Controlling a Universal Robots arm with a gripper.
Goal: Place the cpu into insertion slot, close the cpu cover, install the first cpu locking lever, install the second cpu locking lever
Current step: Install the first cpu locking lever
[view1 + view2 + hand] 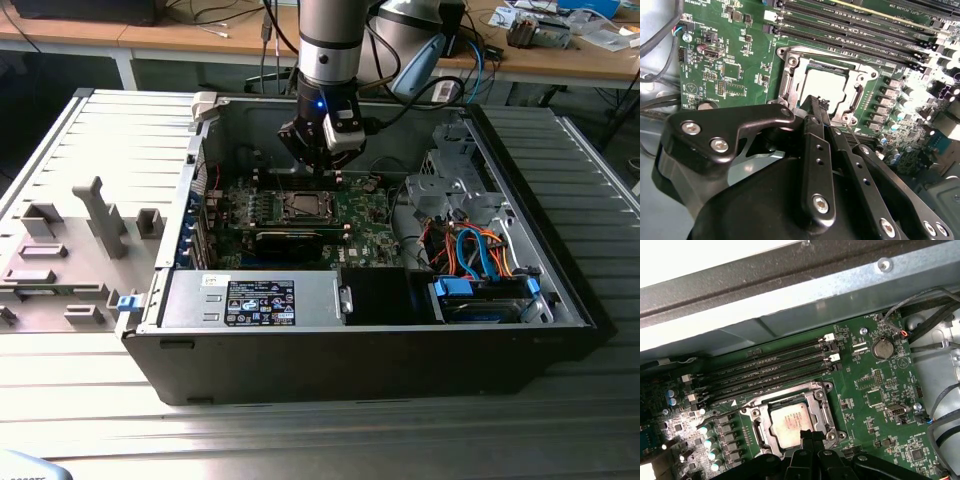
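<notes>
The cpu (826, 84) (789, 423), a flat silver-grey square, lies in the insertion slot (303, 206) on the green motherboard. The cpu cover (790, 80) (823, 406), a silvery frame, lies flat around the chip. My gripper (816, 102) (807, 434) (317, 173) hangs just above one edge of the slot, its black fingers shut together with nothing between them. A thin metal lever rod (852, 131) runs beside the fingers at the slot's rim. My fingers hide the near edge of the slot in both wrist views.
The motherboard sits inside an open computer case (170, 300). Black memory slots (770, 371) run along one side of the slot. A long black expansion card (290, 240) lies in front of it. Drive cables (480, 255) fill the exterior view's right.
</notes>
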